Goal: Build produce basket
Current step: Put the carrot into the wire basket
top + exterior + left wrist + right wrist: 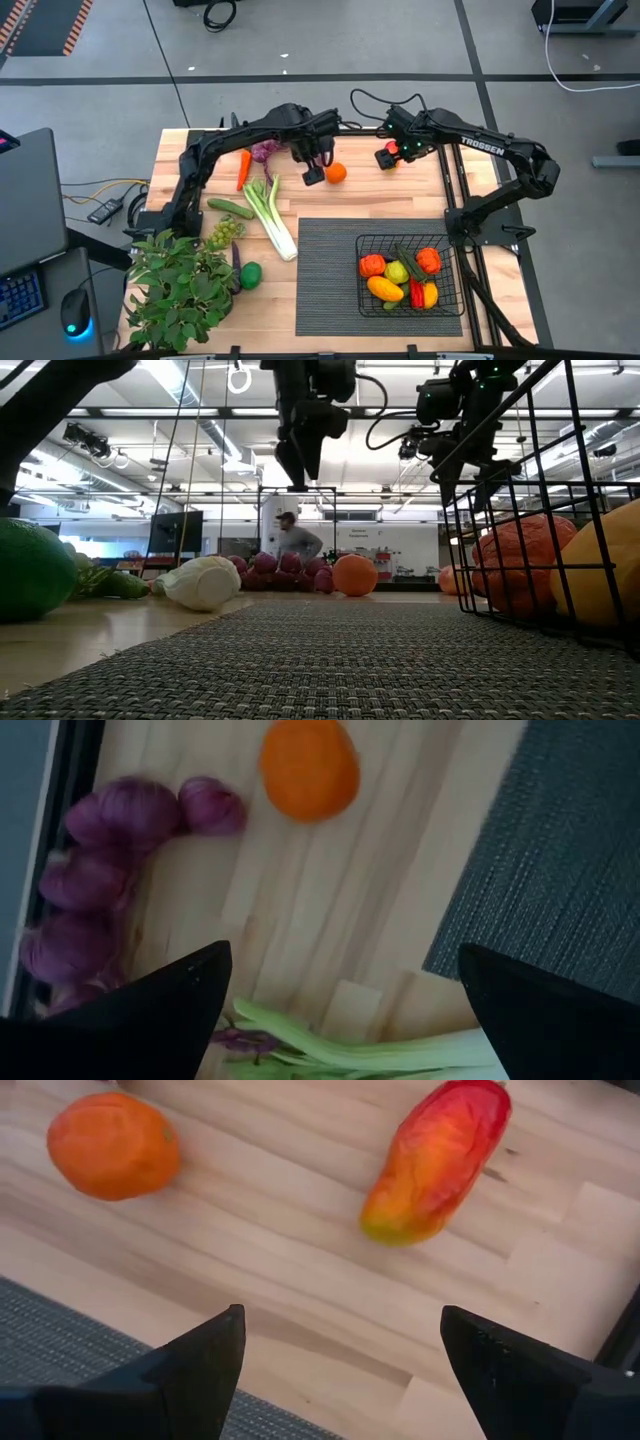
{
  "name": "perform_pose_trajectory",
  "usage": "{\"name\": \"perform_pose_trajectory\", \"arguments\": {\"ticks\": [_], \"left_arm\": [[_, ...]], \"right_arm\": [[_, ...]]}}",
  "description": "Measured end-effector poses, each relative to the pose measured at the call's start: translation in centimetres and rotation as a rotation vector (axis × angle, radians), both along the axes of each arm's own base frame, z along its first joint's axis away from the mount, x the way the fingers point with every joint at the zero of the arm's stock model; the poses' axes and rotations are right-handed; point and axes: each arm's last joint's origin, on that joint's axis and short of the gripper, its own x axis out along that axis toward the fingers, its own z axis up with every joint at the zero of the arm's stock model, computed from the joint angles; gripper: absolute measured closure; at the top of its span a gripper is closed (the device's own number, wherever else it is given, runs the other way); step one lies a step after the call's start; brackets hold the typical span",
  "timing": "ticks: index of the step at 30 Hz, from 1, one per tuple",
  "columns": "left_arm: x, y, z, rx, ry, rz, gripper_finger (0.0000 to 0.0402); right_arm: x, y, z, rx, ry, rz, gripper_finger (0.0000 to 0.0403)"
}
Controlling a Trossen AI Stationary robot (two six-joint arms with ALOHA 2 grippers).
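The black wire basket (410,272) stands on the dark ribbed mat (330,280) and holds several toy fruits and peppers. An orange (336,172) lies on the wood beyond the mat's far edge. My left gripper (314,172) hangs open above the table just left of the orange, with nothing between its fingers (345,960). Purple onions (110,870) and a leek (272,215) lie near it. My right gripper (395,152) hangs open above the table beside a red-orange pepper (440,1160), also with nothing between its fingers.
A carrot (243,168), a cucumber (230,208), green grapes (224,232) and a round green fruit (250,275) lie on the table's left side. A leafy potted plant (180,290) fills the near left corner. A person (295,538) stands far behind the table.
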Motion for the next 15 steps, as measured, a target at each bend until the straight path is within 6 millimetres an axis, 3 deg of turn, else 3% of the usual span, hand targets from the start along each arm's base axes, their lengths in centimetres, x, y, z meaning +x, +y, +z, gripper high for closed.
{"name": "perform_pose_trajectory", "arguments": {"ticks": [8,15], "left_arm": [[-1.5,1.7,-0.1,-0.021,0.071,0.272,0.0006],[-2.9,3.8,-0.2,-0.025,0.109,0.306,0.0006]], "right_arm": [[0.1,0.1,0.0,0.023,-0.016,0.001,0.0063],[0.1,0.1,0.0,0.025,-0.025,0.042,0.0063]]}}
